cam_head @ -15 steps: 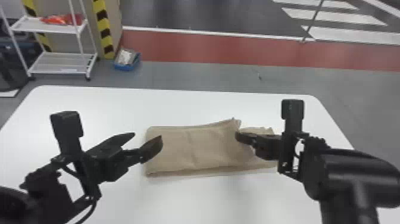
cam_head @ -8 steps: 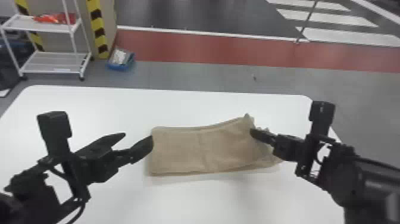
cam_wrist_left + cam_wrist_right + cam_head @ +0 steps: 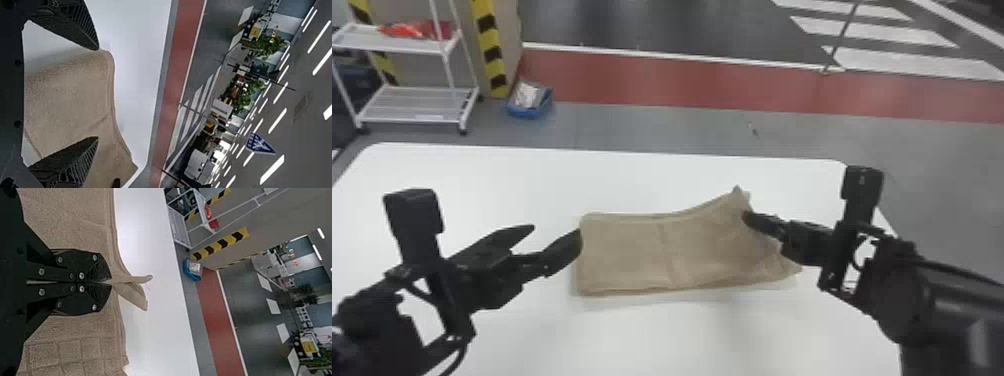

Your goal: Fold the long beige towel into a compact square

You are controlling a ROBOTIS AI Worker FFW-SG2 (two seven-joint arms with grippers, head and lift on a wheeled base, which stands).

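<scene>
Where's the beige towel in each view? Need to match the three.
Head view: beige cloth towel mid-picture on the white table, between both hands.
Left wrist view: towel seen through the gap between the left hand's open fingers.
Right wrist view: towel on both sides of the right hand, a fold pinched in its shut fingers.
Shared landmark: red floor strip beyond the table.

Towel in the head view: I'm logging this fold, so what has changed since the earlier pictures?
The right hand has moved right, drawing the towel's pinched edge along; the towel's left end has slid slightly right too. The left hand stays open near that end.
</scene>
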